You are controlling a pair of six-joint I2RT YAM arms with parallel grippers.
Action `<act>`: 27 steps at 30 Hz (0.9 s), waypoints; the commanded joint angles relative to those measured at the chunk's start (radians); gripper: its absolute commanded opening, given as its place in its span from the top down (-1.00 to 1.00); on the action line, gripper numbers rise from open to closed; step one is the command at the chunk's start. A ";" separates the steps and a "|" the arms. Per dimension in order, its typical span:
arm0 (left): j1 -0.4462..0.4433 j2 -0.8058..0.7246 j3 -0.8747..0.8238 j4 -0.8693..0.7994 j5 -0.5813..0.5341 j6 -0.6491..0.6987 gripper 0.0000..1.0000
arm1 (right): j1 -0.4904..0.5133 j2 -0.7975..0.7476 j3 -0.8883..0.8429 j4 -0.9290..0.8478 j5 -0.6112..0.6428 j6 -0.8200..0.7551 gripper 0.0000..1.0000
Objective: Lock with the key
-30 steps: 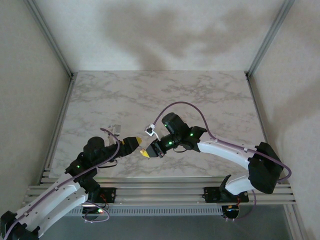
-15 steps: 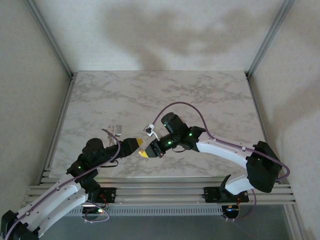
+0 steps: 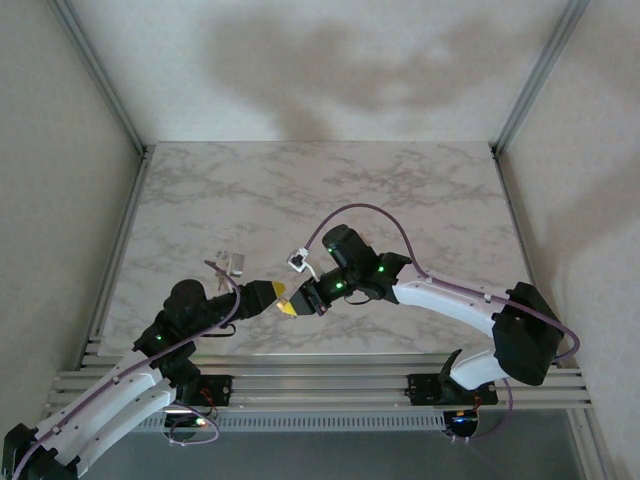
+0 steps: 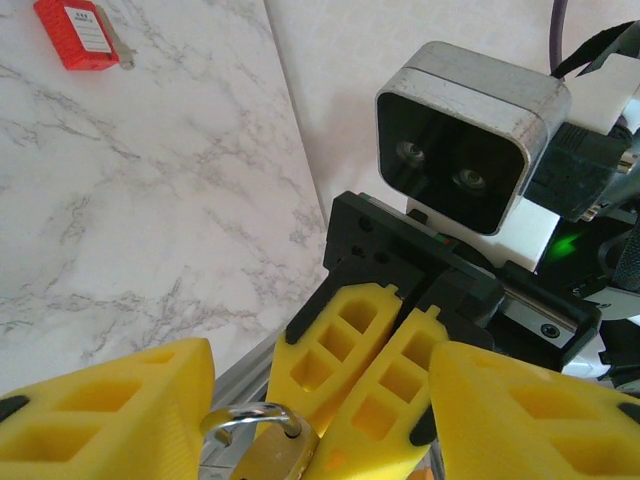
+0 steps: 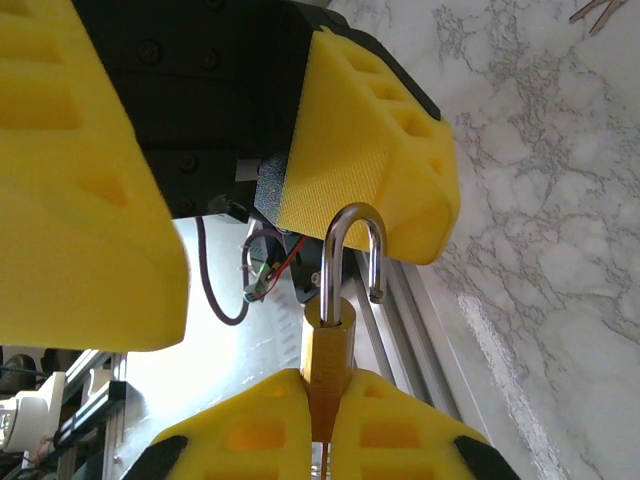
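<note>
Marble table (image 3: 400,190), near edge: the padlock (image 5: 328,345) is held in the air above it. Its brass body is pinched between the pressed-together fingers of the right gripper (image 5: 325,390), with the shackle (image 5: 352,240) up, one leg free of the body. The left gripper (image 4: 310,410) stands with jaws spread, one on each side of the shackle. Step in hand, as judged: closing the shackle. The next move calls for a square push — a skewed one would miss the hole.
</note>
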 commanded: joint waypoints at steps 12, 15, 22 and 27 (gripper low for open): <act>0.006 -0.032 0.011 -0.030 0.052 0.044 0.00 | -0.004 -0.010 -0.002 0.000 0.012 0.003 1.00; 0.007 -0.036 0.009 -0.031 0.060 0.044 0.00 | -0.004 -0.006 0.001 -0.004 0.017 0.003 1.00; 0.006 -0.041 0.006 -0.037 0.062 0.051 0.10 | -0.004 -0.010 0.000 -0.005 0.014 0.002 1.00; 0.006 -0.041 0.010 -0.055 0.055 0.064 0.20 | -0.004 -0.012 -0.001 -0.006 0.012 0.000 1.00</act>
